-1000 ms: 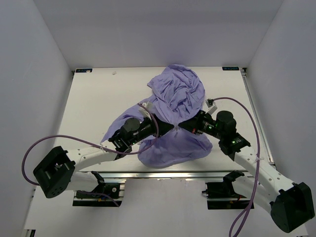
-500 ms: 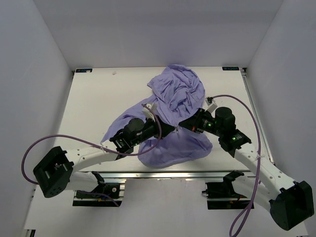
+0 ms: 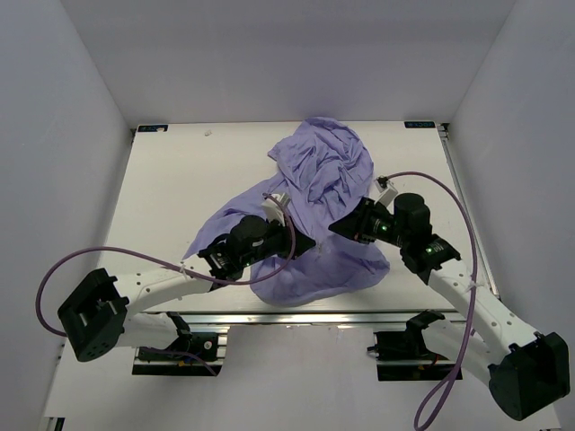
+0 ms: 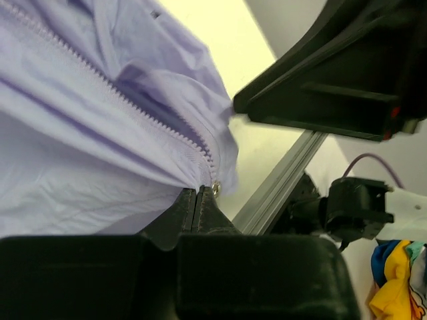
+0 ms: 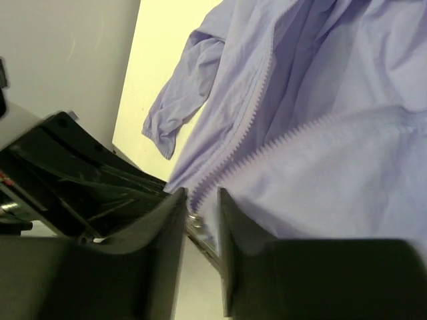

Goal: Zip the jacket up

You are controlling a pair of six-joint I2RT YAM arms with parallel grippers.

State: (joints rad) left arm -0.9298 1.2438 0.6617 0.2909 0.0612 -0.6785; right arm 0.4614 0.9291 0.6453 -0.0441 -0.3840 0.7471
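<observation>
Near the front edge of the table, on the heaped jacket, my left gripper pinches the bottom end of the zipper, my right gripper gapes astride it: start of zipping, I judge; next, right must clamp the slider

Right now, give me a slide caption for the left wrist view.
Left gripper shut on the lavender jacket's edge where its zipper teeth end.
</observation>
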